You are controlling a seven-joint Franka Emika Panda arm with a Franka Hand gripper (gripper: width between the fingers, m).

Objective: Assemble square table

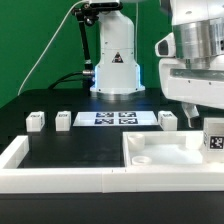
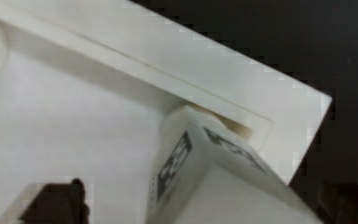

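Clearly the gripper (image 1: pixel 198 112) is released: its jaws stand wide and nothing is held between them. It hangs over the near corner of the table top (image 1: pixel 175 155) on the exterior view's right. Its fingers (image 2: pixel 60 200) stand either side of a leg (image 1: pixel 212 138) that is upright on that corner. In the wrist view a strip of the white top shows between one dark fingertip and the leg, so on that side they are apart. On the other side I cannot tell whether the finger touches the leg. The leg carries a black-and-white tag on the side facing the exterior camera. Whether its foot is seated in the corner hole I cannot tell.

The table top lies flat at the front edge of the bench (image 1: pixel 60 145), toward the exterior view's right, against the low white wall (image 1: pixel 60 172) that runs along that edge.

Farther back, one loose leg (image 1: pixel 35 121) and a second loose leg (image 1: pixel 63 119) stand near each other toward the bench's edge on the exterior view's left. A third loose leg (image 1: pixel 167 119) stands near the gripper. The marker board (image 1: pixel 112 118) lies between the second and the third, just in front of the robot's base (image 1: pixel 115 65).
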